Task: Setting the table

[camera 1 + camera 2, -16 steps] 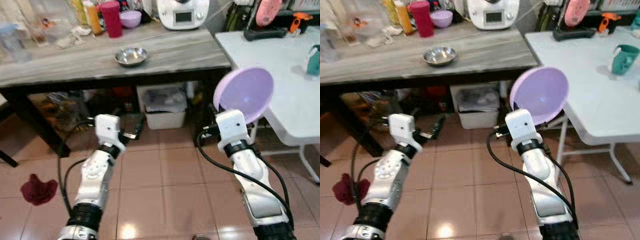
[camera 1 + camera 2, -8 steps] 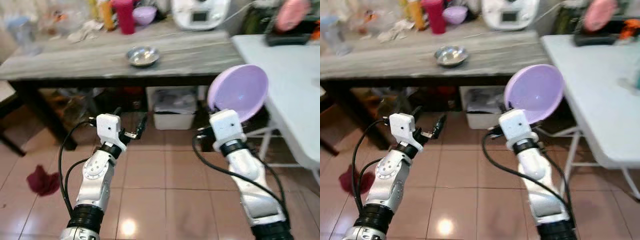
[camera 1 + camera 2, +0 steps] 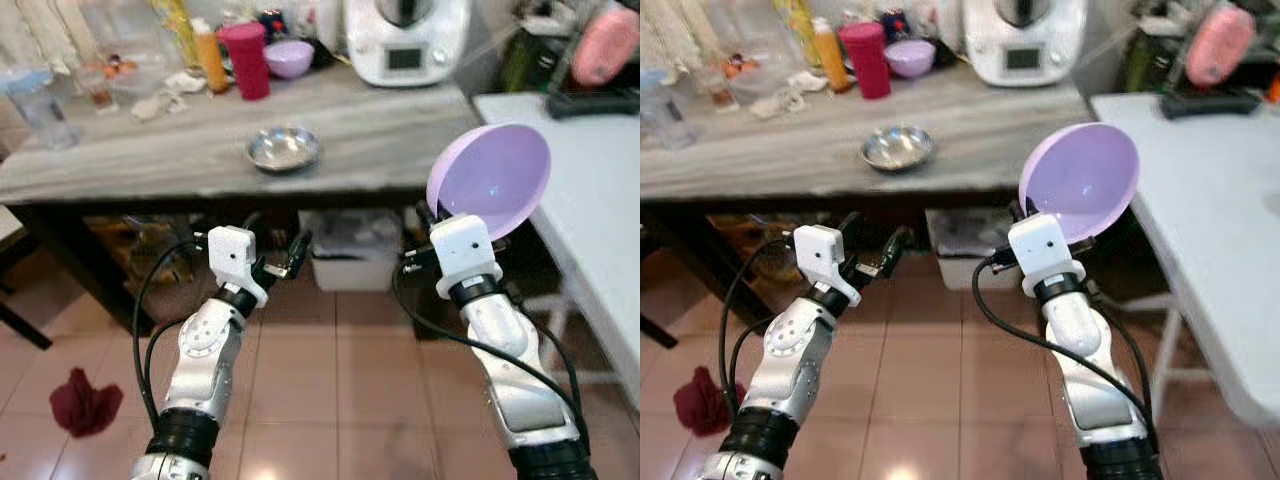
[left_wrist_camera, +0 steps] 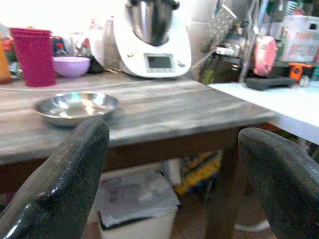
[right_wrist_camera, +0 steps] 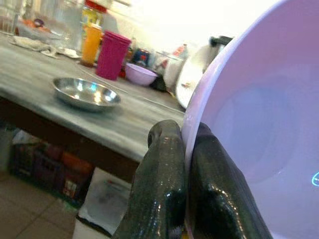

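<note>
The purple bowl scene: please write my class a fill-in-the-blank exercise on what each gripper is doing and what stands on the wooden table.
1. The right gripper pinches the rim of a large ____ bowl.
2. The left gripper has its jaws ____ and holds nothing.
3. On the wooden table, the shallow dish nearest its front edge is made of ____.
4. Behind that dish stands a tall ____ cup.

Missing words: purple; open; metal; red

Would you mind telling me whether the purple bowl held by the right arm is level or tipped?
Tipped. The purple bowl stands nearly on edge, its hollow facing the camera, with the right end effector pinching its lower rim.
</note>
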You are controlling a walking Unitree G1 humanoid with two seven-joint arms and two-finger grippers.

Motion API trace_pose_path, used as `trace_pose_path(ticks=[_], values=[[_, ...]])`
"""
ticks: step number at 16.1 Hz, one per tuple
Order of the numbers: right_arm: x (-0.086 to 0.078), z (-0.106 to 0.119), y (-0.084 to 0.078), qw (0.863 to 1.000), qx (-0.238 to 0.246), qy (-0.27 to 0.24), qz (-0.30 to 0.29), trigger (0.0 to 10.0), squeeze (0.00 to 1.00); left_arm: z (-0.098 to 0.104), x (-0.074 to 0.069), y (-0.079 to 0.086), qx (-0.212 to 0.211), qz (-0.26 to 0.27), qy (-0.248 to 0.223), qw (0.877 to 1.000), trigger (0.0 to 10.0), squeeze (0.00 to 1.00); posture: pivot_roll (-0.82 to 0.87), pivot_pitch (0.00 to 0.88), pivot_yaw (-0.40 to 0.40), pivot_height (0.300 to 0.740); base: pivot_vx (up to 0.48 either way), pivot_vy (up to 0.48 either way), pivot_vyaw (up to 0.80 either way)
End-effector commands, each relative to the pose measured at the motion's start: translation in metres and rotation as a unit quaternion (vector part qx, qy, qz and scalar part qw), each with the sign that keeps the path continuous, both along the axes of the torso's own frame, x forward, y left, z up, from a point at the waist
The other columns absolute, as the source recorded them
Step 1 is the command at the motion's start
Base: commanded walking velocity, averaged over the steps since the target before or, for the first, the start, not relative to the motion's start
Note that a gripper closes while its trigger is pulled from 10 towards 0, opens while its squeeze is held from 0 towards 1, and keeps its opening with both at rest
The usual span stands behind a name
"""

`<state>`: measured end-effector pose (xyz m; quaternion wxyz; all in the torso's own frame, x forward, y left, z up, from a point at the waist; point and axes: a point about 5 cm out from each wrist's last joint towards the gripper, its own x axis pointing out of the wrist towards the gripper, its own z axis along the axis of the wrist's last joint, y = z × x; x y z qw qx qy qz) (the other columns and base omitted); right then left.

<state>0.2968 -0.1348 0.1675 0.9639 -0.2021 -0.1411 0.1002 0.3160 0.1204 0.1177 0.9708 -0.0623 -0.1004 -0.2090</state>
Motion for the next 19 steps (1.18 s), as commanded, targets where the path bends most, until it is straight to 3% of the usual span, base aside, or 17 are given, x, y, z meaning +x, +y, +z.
trace_pose_path(ticks=[1,9,19], values=[[-0.0013,0.0064,0.006,1.0,0.003,-0.015,0.011,10.0,0.0,0.0013,0.0001,0.0028,0.002,0.0,0.0,1.0,10.0,0.0,-0.28,0.067,0.087,0.74,0.465,0.0,0.44],[0.0,0.0111,0.0036,1.0,0.004,-0.023,0.013,10.0,0.0,0.0048,0.0001,-0.0012,0.0,-0.005,-0.005,1.0,10.0,0.0,-0.28,0.063,0.086,0.74,0.454,0.0,0.56],[0.0005,0.0153,0.0,1.0,0.001,-0.027,0.015,10.0,0.0,0.0059,-0.0015,-0.004,-0.002,-0.003,-0.007,1.0,10.0,0.0,-0.29,0.073,0.079,0.74,0.398,0.0,0.0]])
